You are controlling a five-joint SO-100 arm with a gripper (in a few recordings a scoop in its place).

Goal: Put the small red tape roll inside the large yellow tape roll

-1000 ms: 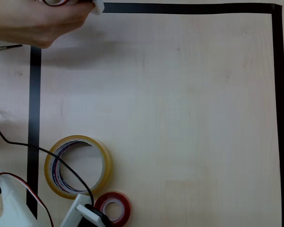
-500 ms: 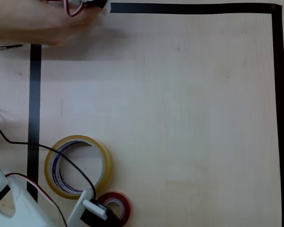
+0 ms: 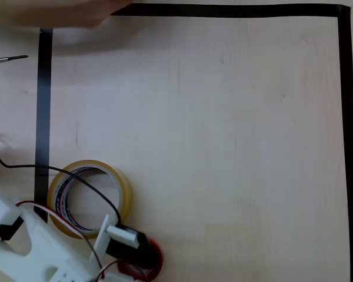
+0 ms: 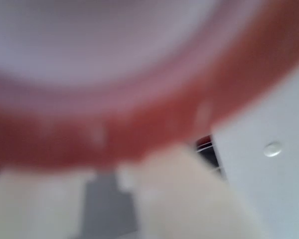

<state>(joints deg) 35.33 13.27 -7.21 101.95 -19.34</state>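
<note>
So in the overhead view the gripper (image 3: 142,257) sits right over the small red tape roll (image 3: 156,258) down at 7 o'clock on the table (image 3: 235,147), covering most of it. The claw is closed. The large yellow tape roll (image 3: 125,187) lies flat just at 10 o'clock of the red one. Wrist view is a blurry red arc (image 4: 139,129).

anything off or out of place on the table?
Mostly fine. A black cable lies across the yellow tape roll, over its opening. The tool sits over the red tape roll, hiding most of it. A thin metal tool lies outside the black border.
</note>
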